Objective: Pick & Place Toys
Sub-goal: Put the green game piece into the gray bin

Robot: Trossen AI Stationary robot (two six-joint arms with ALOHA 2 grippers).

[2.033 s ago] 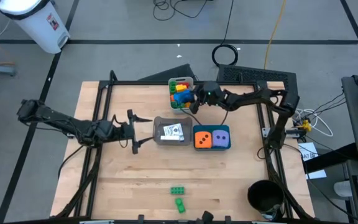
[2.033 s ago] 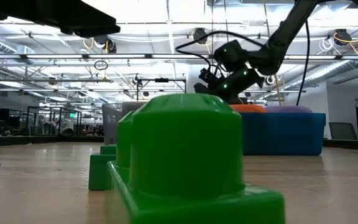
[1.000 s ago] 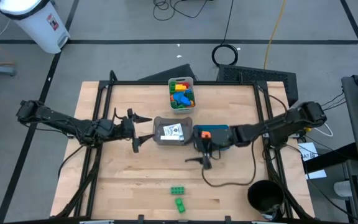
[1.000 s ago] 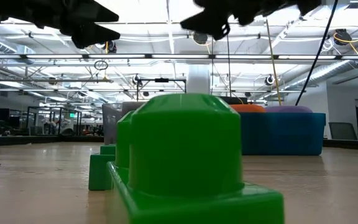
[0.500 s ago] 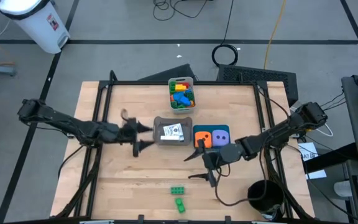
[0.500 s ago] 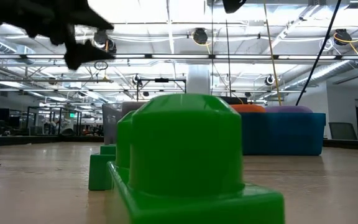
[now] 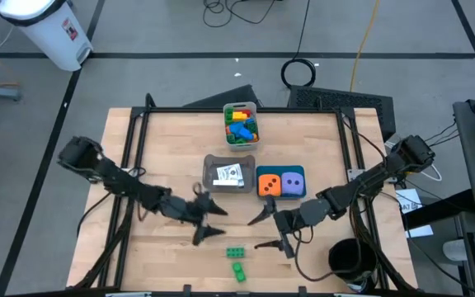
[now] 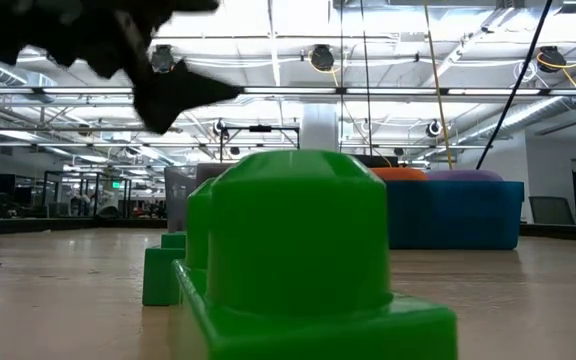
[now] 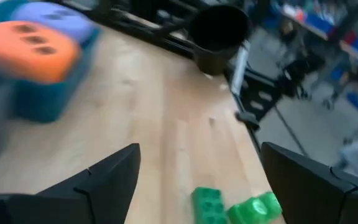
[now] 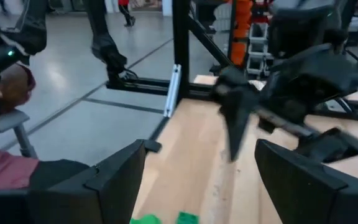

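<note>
Two green bricks (image 7: 236,252) (image 7: 239,271) lie on the wooden table near its near edge; the closer one fills the low view (image 8: 298,250). My left gripper (image 7: 208,221) hovers open just left of and beyond them, and they show between its fingers in the left wrist view (image 9: 207,202). My right gripper (image 7: 264,231) hovers open just right of and beyond them; they show at the bottom of its wrist view (image 10: 188,217). The orange die (image 7: 269,184) and the purple die (image 7: 293,182) sit in the teal bin (image 7: 281,195). A card (image 7: 229,174) lies in the grey bin (image 7: 213,183).
A pale grey bin (image 7: 228,110) holding several bright bricks stands at the table's far side. A black frame rail (image 7: 135,157) runs along each side of the table. A black bucket (image 7: 351,262) stands on the near right corner. Bare wood lies between the grippers and the bricks.
My left gripper has gone from beside the grey bin toward the table's near edge and right, toward the green bricks, staying open. My right gripper has gone from the teal bin toward the near edge, toward the same bricks, also open. The bricks have not moved.
</note>
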